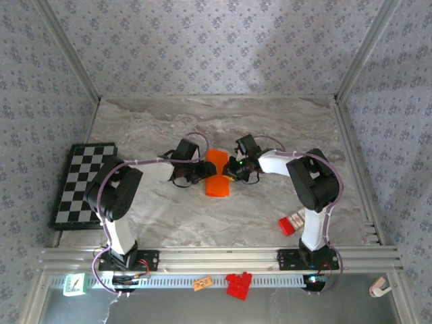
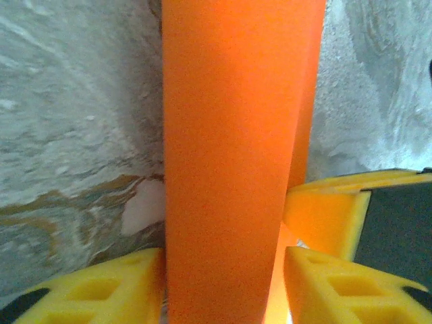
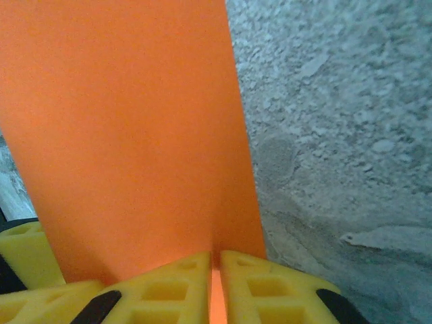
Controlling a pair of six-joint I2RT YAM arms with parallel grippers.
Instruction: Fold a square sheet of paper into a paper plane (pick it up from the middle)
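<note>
The sheet (image 1: 217, 174), bright orange and folded to a narrow strip, sits directly between the two end effectors, over the marbled counter (image 1: 270, 128). We cannot tell whether it rests flat there.

We see the right end effector (image 1: 233, 170) at the strip's right edge. In its wrist view its yellow fingers (image 3: 175, 287) are clenched almost together. A thin line of orange paper is pinched in the slit between them, and the strip runs away ahead of them.

The left end effector (image 1: 201, 173) meets the strip from the opposite side. In its wrist view its fingers (image 2: 108, 290) stand spread, released, and the strip fills the gap between them.

A checkerboard (image 1: 84, 183) lies well apart, left of the left end effector. A small box (image 1: 292, 223) sits nearer the bases than the right end effector.
</note>
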